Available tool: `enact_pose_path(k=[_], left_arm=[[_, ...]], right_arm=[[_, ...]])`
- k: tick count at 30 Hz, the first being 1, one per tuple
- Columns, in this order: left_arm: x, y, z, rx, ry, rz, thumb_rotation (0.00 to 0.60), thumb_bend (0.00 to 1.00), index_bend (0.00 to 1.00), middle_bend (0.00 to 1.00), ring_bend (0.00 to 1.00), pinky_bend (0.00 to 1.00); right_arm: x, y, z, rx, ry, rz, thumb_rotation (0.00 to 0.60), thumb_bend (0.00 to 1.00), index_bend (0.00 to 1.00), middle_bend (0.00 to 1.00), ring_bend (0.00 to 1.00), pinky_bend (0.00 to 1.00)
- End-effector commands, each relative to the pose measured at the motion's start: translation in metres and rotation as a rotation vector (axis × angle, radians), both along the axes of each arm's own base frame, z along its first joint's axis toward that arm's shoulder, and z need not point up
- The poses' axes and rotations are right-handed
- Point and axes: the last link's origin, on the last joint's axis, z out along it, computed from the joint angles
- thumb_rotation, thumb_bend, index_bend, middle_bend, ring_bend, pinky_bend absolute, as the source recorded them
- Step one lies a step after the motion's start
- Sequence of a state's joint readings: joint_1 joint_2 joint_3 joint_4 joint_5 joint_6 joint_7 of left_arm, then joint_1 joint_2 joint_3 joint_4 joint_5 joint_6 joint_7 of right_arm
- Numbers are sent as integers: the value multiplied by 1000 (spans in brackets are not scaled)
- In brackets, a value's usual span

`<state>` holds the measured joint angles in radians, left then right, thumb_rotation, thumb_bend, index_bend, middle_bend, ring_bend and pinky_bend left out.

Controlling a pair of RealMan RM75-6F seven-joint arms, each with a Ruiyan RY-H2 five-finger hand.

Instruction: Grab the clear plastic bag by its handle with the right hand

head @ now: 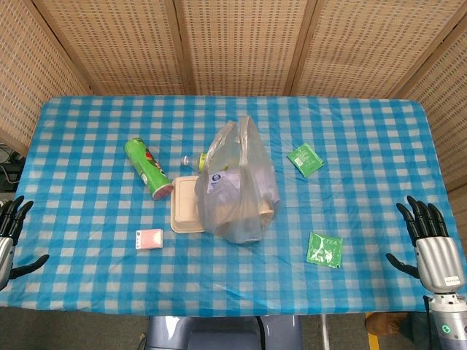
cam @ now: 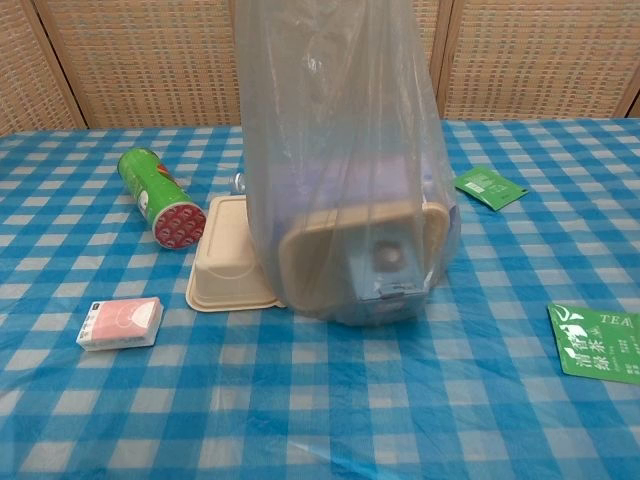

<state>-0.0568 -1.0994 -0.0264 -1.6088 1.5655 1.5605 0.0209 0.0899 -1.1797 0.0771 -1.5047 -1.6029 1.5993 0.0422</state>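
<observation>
The clear plastic bag (head: pixel 237 186) stands upright in the middle of the table, and its handles (head: pixel 244 125) point up at the top. In the chest view the bag (cam: pixel 340 170) fills the centre, with a beige box and other items inside. My right hand (head: pixel 432 248) hangs at the table's right edge, fingers spread and holding nothing, far from the bag. At the left edge my left hand (head: pixel 10 237) is partly cut off, fingers apart and holding nothing. Neither hand shows in the chest view.
A green chip can (head: pixel 148 168) lies left of the bag. A beige takeaway box (head: pixel 185 205) touches the bag's left side. A small pink pack (head: pixel 149 238) lies nearer the front. Two green tea sachets (head: pixel 306 159) (head: pixel 325 249) lie right of the bag.
</observation>
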Motion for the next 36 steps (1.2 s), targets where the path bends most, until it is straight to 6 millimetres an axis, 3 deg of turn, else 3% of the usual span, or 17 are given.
enact_pose_path(k=[1, 9, 15, 22, 28, 36], left_arm=[[0, 0, 0, -1, 0, -1, 600, 0, 0, 0, 0, 0], [0, 2, 1, -7, -16, -7, 600, 0, 0, 0, 0, 0], [-2, 12, -2, -20, -13, 7, 600, 0, 0, 0, 0, 0], [-4, 20, -6, -20, -5, 24, 600, 0, 0, 0, 0, 0], [-5, 28, -10, -25, 7, 48, 600, 0, 0, 0, 0, 0], [-9, 36, -13, -31, 13, 83, 600, 0, 0, 0, 0, 0]], right_arm=[[0, 0, 0, 1, -2, 0, 600, 0, 0, 0, 0, 0], [10, -8, 4, 57, -66, 51, 600, 0, 0, 0, 0, 0], [43, -41, 20, 236, -213, 164, 600, 0, 0, 0, 0, 0], [95, -88, 33, 450, -396, 255, 600, 0, 0, 0, 0, 0], [146, -109, 34, 694, -531, 289, 600, 0, 7, 0, 0, 0], [205, -133, 22, 872, -604, 284, 600, 0, 84, 0, 0, 0]])
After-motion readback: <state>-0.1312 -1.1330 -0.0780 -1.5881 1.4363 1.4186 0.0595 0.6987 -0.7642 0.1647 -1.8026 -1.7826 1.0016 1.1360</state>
